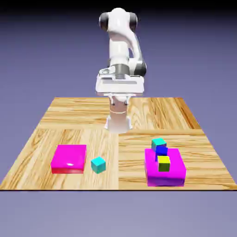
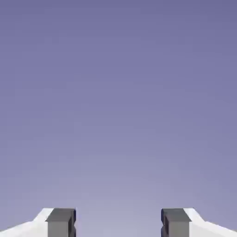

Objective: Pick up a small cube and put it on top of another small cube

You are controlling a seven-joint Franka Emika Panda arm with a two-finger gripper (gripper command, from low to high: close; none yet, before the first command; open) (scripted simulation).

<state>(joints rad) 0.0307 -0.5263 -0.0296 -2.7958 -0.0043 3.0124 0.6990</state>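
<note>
The arm stands tall in the middle of the wooden table (image 1: 74, 115), its gripper (image 1: 119, 98) held high above the boards near the base, well away from every cube. In the hand view the two grey fingertips (image 2: 61, 221) sit wide apart at the bottom edge with only the blue-violet backdrop between them, so the gripper is spread open and carries nothing.

On the boards, taking the table's middle as the clock's centre in the exterior view, a flat pink block (image 1: 69, 158) lies at about eight o'clock. Just beside it, off its near right corner, a small teal cube (image 1: 98, 164) rests alone on the wood.

At about four o'clock sits a flat magenta block (image 1: 172, 175). A small yellow cube (image 1: 164, 163) rests on top of it. A small blue cube (image 1: 161, 150) shows just behind the yellow one, and a second teal cube (image 1: 158, 142) shows behind the blue one; whether those two stand on the magenta block or on the wood behind it, I cannot tell.
</note>
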